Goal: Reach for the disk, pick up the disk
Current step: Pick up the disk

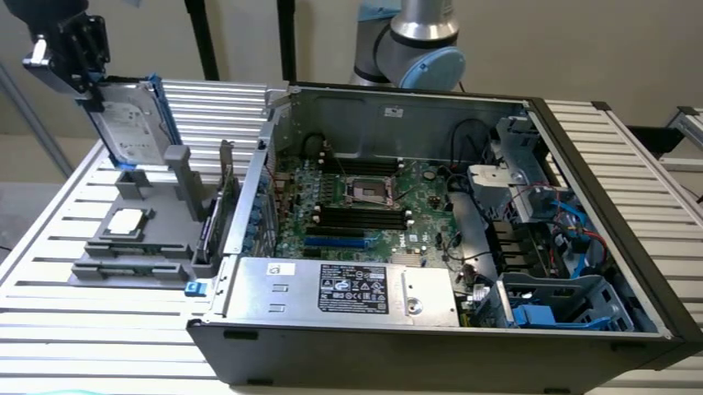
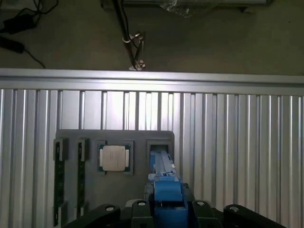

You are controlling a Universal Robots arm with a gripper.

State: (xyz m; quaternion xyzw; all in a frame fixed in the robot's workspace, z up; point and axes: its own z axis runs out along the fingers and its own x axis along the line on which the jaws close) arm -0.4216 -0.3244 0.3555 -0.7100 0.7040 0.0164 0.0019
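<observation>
1. The gripper (image 1: 92,89) is closed on the upper end of the disk (image 1: 132,123), its fingers pinching the blue frame and metal body
2. The disk hangs tilted in the air at the exterior view's left, above the grey holder (image 1: 132,247) on the slatted table (image 1: 66,346), with its lower end just over the upright slot (image 1: 132,179)
3. In the wrist view the disk's blue frame (image 2: 166,190) sits between the jaws, with the open slot beyond it and the small square chip (image 2: 114,158) just beside that slot
4. Risk: the hold is at one end only, so the disk's weight could make it pivot or slide out
5. Risk: the lower corner is near the slot walls and the grey post (image 1: 181,169), so a sideways move could snag it
6. Risk: the plastic frame may flex under the squeeze and loosen the hold
</observation>
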